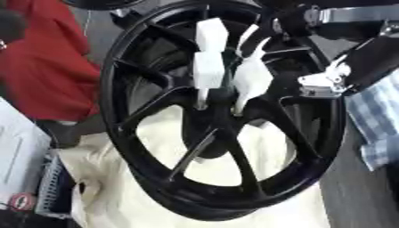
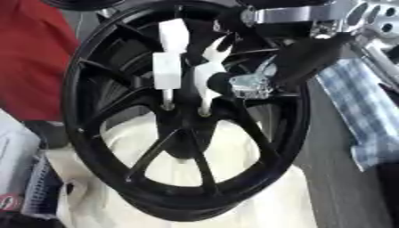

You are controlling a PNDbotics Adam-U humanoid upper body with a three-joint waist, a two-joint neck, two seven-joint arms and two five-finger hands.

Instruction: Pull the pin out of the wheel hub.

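A black spoked wheel hub [image 1: 148,133] lies flat, face up, and fills the middle of both views. Several white-handled pins sit at its centre, in front the left pin [image 1: 208,67] and the right pin [image 1: 253,78], each with a thin metal shaft entering the hub. My right hand [image 2: 269,73] comes in from the upper right, black with a silver bracket. Its dark thumb [image 2: 221,81] lies on the right pin's handle and dark fingers curl above it, so it is shut on that pin. My left hand shows in neither view.
A cream cloth [image 1: 257,209] lies under and behind the wheel. A person in red [image 1: 46,67] stands at the left edge. A blue checked cloth [image 2: 358,111] lies at the right, and a white box [image 1: 15,151] and a grey basket [image 1: 48,187] at the lower left.
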